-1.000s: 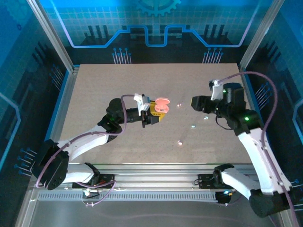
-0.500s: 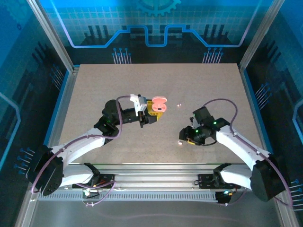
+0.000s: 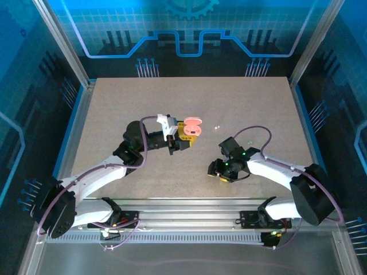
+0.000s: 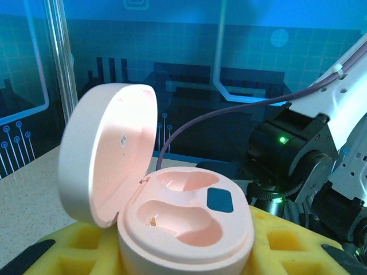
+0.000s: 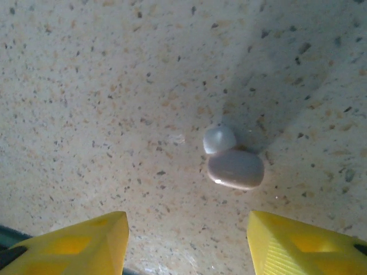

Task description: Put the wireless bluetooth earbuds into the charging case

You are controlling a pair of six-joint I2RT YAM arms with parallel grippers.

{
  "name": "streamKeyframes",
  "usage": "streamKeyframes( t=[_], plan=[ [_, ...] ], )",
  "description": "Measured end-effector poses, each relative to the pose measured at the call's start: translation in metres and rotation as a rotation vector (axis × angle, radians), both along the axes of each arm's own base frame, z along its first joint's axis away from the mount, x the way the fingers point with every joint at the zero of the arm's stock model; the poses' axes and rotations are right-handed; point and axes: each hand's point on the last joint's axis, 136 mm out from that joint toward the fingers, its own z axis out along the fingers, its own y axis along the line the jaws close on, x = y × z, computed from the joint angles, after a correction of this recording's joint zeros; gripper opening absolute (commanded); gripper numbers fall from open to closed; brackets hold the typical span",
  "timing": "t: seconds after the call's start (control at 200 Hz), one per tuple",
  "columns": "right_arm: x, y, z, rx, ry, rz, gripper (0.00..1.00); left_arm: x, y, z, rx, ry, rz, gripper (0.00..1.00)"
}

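On speckled tabletop [image 3: 114,114], note pale earbud [image 5: 235,167] lying just ahead of and between right gripper's [image 5: 184,236] parted yellow fingers, long axis across the gap; left gripper [image 3: 182,139], farther off, clamped on open-lidded pink charging case [image 4: 186,226].

Charging case [image 4: 186,229] base cut by bottom edge; right tool fingertips [image 5: 80,243] too

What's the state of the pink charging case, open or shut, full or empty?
Open and empty: the charging case has its lid swung up, and both wells are bare.
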Motion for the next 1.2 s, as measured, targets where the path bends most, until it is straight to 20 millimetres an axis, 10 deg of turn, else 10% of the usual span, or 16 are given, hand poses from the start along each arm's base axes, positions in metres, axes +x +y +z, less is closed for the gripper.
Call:
streamKeyframes(
  t=[1.201],
  plan=[
    [0.028, 0.008, -0.01, 0.002, -0.066, -0.058, 0.4, 0.0, 0.0, -0.002, 0.003, 0.006, 0.0, 0.33]
  ],
)
